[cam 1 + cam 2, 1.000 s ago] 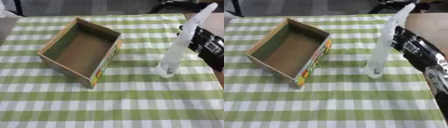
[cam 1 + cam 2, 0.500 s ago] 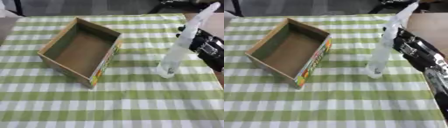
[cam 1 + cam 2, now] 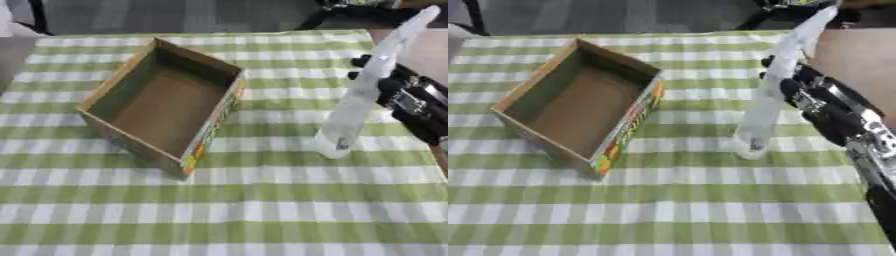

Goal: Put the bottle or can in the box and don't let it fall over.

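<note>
The right hand (image 3: 798,85) curls around the clear bottle (image 3: 363,95), which stands upright near the bench's right edge, well right of the open cardboard box (image 3: 162,105). Best lift it straight, keep it vertical, then lower it inside

You're at staged tabletop test setup, lab-like rather than lived-in home. Green-and-white checked tablecloth (image 3: 262,210) covers work surface, picnic style. Bare brown tabletop (image 3: 855,65) shows at right where cloth ends. Beyond far edge you see dark grey floor (image 3: 219,15) and dark, blurred equipment shapes (image 3: 798,5) at upper right; can't tell what they are.
</note>
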